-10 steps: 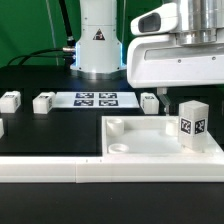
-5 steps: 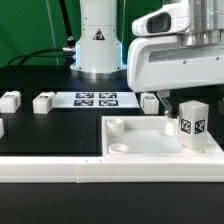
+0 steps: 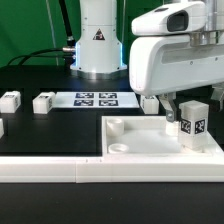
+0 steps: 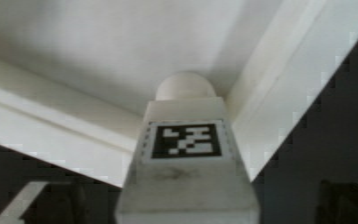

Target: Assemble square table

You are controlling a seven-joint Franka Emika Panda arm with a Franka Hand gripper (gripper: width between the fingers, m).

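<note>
The square tabletop [image 3: 135,140] is seen lying flat on the black table [image 3: 50,130], with its raised rim facing up and a round corner hole showing at its corner on the exterior view's left. One tagged leg block [image 3: 194,122] stands upright on the tabletop's recessed face, close to the rim on the exterior view's right, its black-and-white tag turned toward the exterior camera. Its lower end touches the tabletop.

The gripper [image 3: 187,104] is placed directly above the tabletop, at the top of this leg block. One dark finger [image 3: 170,109] is seen beside the block; the jaws are loose, not clamped on the block.

In the wrist view the leg block [image 4: 190,150] is shown lengthwise, its rounded far tip set against the tabletop [image 4: 105,50] next to an inner rim wall.

Behind the tabletop, the marker board [image 3: 95,99] is laid flat. Spare leg blocks [image 3: 43,101] [image 3: 10,100] [image 3: 149,101] are scattered beyond the tabletop's far edge. The long border rail [image 3: 60,170] is set along the tabletop's near edge.
</note>
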